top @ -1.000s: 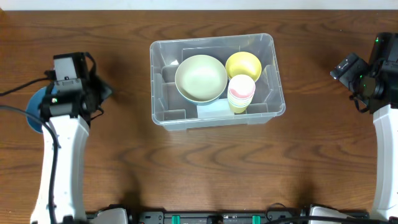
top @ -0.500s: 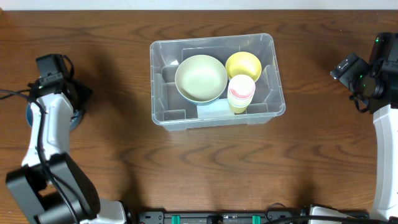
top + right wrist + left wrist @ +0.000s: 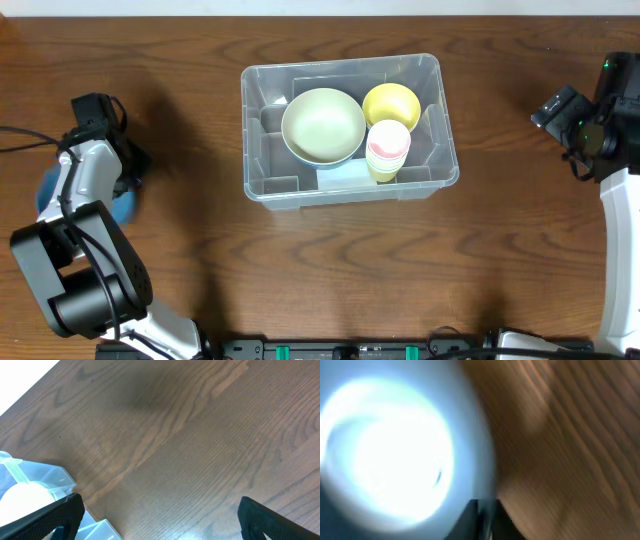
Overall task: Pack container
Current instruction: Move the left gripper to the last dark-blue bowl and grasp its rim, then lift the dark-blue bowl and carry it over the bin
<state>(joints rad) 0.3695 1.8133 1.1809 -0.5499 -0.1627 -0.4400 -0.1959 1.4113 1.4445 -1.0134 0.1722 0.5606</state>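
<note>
The clear plastic container (image 3: pixel 340 66) stands at the table's middle. It holds a pale green bowl (image 3: pixel 323 126), a yellow bowl (image 3: pixel 391 103) and a stack of cups (image 3: pixel 387 148). A blue bowl (image 3: pixel 48 190) sits at the far left, mostly hidden under my left arm. In the blurred left wrist view its bright inside (image 3: pixel 395 450) fills the left half. My left gripper (image 3: pixel 485 515) is shut on the blue bowl's rim. My right gripper (image 3: pixel 160 510) hangs open over bare wood, right of the container's corner (image 3: pixel 35 477).
My right arm (image 3: pixel 600 130) stands at the table's right edge, well away from the container. A pale label (image 3: pixel 345 176) lies inside the container near its front wall. Brown wooden tabletop (image 3: pixel 330 270) surrounds everything.
My left arm has folded back toward the left edge and its gripper has closed on the blue bowl's rim. The right arm and the container's contents have not moved.
</note>
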